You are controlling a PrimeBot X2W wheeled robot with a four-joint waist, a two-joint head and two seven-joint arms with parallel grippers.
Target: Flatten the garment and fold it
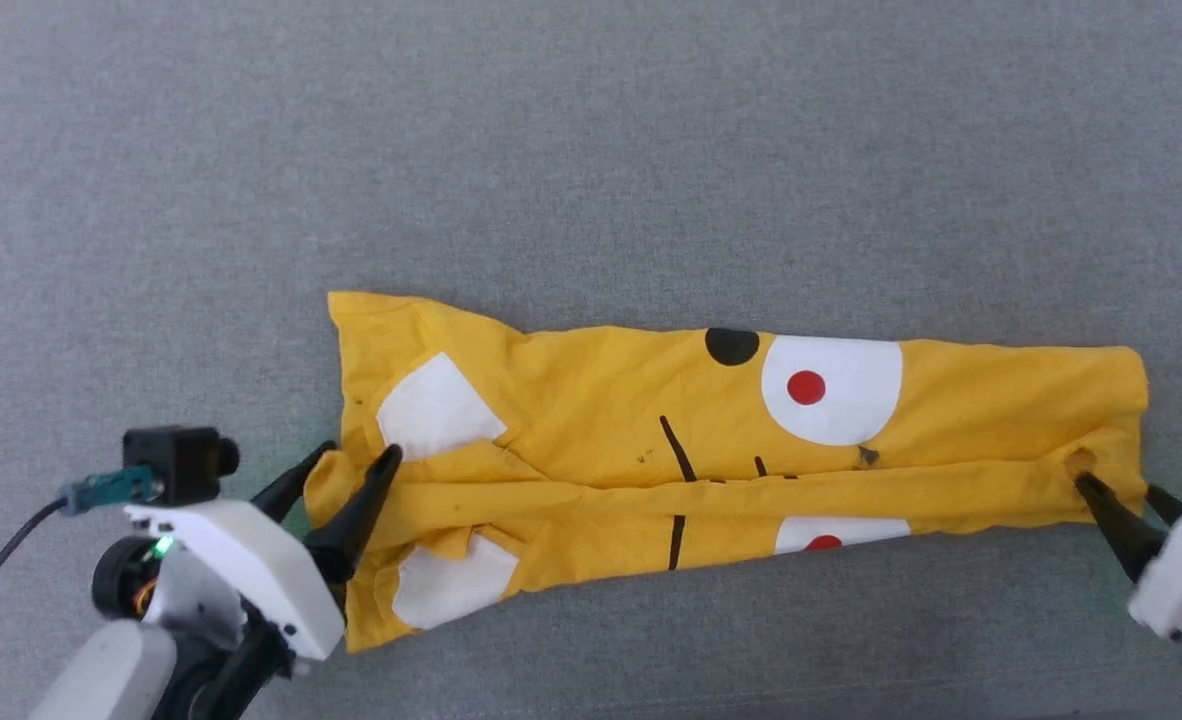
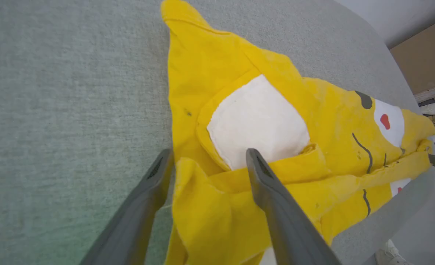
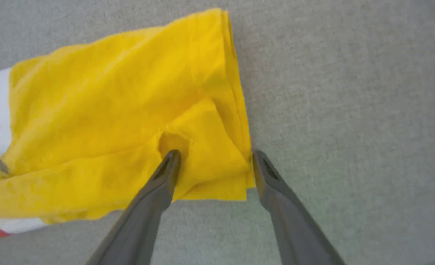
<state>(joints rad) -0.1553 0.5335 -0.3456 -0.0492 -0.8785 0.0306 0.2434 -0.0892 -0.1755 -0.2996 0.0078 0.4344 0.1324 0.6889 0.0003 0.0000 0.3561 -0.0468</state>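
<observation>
Left tool point(image 1: 360, 450) spread — garment point(image 1: 601, 400) between, grey surface point(image 1: 591, 150)

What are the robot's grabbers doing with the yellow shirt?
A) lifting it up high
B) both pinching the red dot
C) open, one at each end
C: the left gripper and right gripper have fingers spread at opposite ends of the garment, which lies on the grey surface.
</observation>
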